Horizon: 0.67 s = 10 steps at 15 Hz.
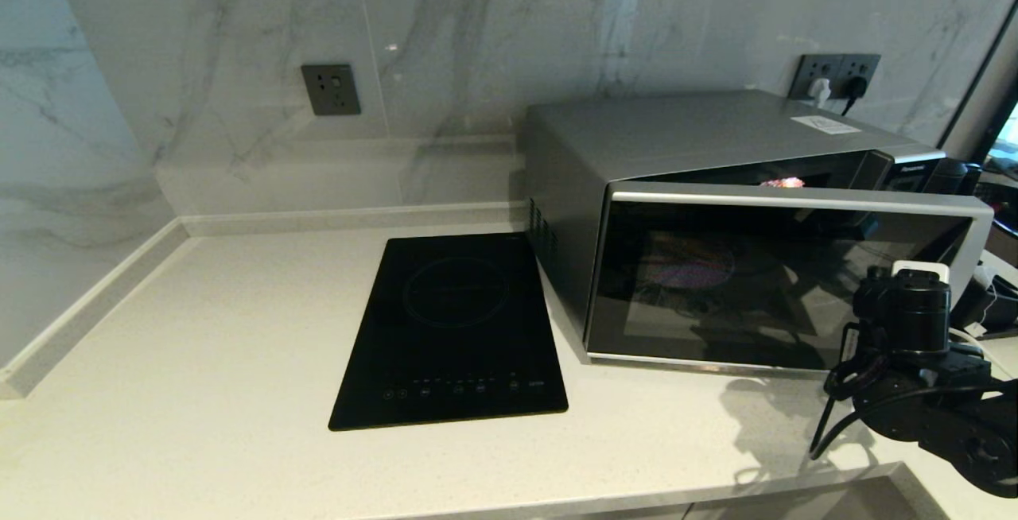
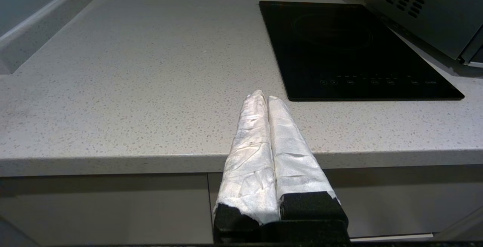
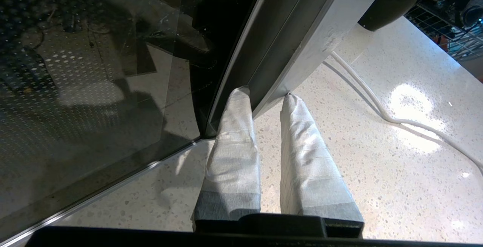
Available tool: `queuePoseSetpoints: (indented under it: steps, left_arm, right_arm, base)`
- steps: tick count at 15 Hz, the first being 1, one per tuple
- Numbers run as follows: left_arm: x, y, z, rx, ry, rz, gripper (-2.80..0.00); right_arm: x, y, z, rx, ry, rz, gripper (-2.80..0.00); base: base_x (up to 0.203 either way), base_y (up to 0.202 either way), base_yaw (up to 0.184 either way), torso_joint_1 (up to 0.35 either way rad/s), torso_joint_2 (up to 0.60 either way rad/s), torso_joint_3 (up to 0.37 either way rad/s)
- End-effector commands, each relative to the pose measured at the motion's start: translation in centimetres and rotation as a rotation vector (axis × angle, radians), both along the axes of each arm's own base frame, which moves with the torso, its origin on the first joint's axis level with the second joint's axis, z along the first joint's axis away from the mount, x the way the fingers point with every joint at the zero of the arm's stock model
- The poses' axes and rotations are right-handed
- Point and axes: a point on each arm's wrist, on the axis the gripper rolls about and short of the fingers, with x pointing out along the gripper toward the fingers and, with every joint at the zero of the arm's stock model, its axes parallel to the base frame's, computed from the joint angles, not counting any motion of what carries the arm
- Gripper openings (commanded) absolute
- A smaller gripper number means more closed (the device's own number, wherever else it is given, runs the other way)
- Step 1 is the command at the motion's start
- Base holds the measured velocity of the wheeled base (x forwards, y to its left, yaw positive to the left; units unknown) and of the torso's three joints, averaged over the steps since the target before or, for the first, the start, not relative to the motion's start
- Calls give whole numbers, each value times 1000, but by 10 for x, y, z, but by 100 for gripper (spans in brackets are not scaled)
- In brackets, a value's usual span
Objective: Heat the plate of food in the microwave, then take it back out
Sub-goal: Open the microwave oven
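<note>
the plate of food (image 1: 783,183) shows only as a small pinkish-orange glimpse inside the microwave (image 1: 676,146), seen over the top edge of the door (image 1: 783,281), which stands partly swung out from the cavity; how the plate sits in there cannot be made out. a dim round purplish shape also shows in the dark door glass, too faint to say what it is. the microwave stands on the pale speckled counter (image 1: 223,361), against the marble wall, with a black induction hob (image 1: 453,333) set flat into the counter just beside its vented side

in the right wrist view the right gripper (image 3: 266,96) is at the free edge of the door (image 3: 286,35): its two white-wrapped fingers (image 3: 234,145) are a little apart, one tip against the dark glass side and the other at the silver outer edge, so they straddle the lower corner of the door edge; whether they actually pinch it cannot be told. a white cable (image 3: 377,99) runs over the counter past it. in the head view the right arm (image 1: 915,345) sits low at the front right corner of the microwave

the left gripper (image 2: 263,96) is parked off the counter's front edge, its wrapped fingers pressed together and holding nothing, pointing toward the hob (image 2: 351,47)
</note>
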Motion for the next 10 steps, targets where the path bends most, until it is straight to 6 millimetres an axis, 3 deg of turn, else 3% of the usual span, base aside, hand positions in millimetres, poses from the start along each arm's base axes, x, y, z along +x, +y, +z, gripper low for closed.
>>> queuePoseSetpoints:
  steps: [1,6,7,10]
  left_arm:
    - [0,0,0,-1,0,1,-280]
    - [0,0,0,-1,0,1,-280]
    - [0,0,0,-1,0,1,-280]
    - [0,0,0,-1,0,1,-280]
  right_arm:
    - [0,0,0,-2,-3,-4,-280]
    - [0,0,-1,-3,-1,-5,-280]
    - [0,0,-1,-3,-1,-5,0]
    - [-2,0,-3,-3,6,-3,0]
  base:
    - [0,0,0,0,0,0]
    - [0,0,0,0,0,0]
    - [0,0,0,0,0,0]
    - [0,0,0,0,0,0]
